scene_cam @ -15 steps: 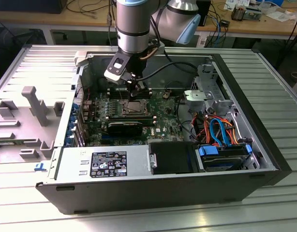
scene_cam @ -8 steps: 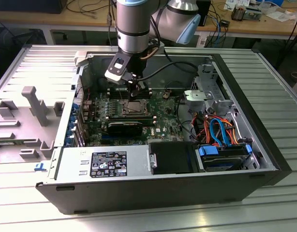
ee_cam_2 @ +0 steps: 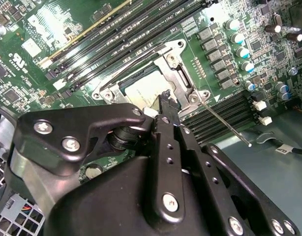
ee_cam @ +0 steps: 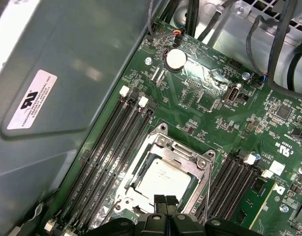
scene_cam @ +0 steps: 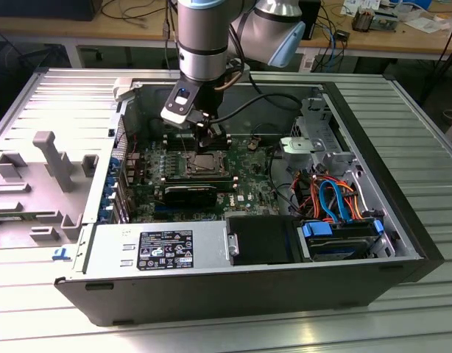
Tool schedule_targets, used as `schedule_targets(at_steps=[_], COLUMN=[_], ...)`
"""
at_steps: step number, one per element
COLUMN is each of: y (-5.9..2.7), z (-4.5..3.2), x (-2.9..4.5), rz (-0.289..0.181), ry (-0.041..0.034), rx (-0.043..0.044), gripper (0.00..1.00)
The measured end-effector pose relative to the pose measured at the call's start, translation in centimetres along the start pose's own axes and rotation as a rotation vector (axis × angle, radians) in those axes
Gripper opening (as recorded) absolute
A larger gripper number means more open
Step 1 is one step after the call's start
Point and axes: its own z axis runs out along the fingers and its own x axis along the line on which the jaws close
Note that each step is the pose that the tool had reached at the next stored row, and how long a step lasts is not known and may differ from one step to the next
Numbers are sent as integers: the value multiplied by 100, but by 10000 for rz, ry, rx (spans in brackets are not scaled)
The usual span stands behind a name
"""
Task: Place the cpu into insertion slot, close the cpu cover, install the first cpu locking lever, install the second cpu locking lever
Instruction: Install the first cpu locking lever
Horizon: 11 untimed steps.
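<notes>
Backdrop: ribbed metal counter (scene_cam: 410, 103), with an open computer case (scene_cam: 248, 301) laid flat on it.
Cpu (ee_cam: 163, 179): seated in the insertion slot (ee_cam: 122, 200), framed by the lowered cpu cover (ee_cam: 183, 153).
Tool (ee_cam: 166, 201): fingertips pressed together, nothing gripped, poised at the slot's edge.
Key bit: a thin locking lever (ee_cam_2: 225, 123) is seen angling away from the slot corner, just beside the tool tip. Looks unlatched.

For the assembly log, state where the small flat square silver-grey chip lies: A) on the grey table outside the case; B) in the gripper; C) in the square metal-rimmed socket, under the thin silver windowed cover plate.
C: the chip shows through the window of the cover plate, in the socket.
</notes>
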Motion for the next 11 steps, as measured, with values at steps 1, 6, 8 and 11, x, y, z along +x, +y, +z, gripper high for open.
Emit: schedule_targets(at_steps=[1, 6, 8, 11], y=[0, 1, 2, 2], z=[0, 0, 0, 0], x=[0, -1, -1, -1], rz=[-18, -141, -194, -256], ry=[-1, -3, -5, -6], rx=[0, -1, -2, -3], gripper=[11, 11, 11, 11])
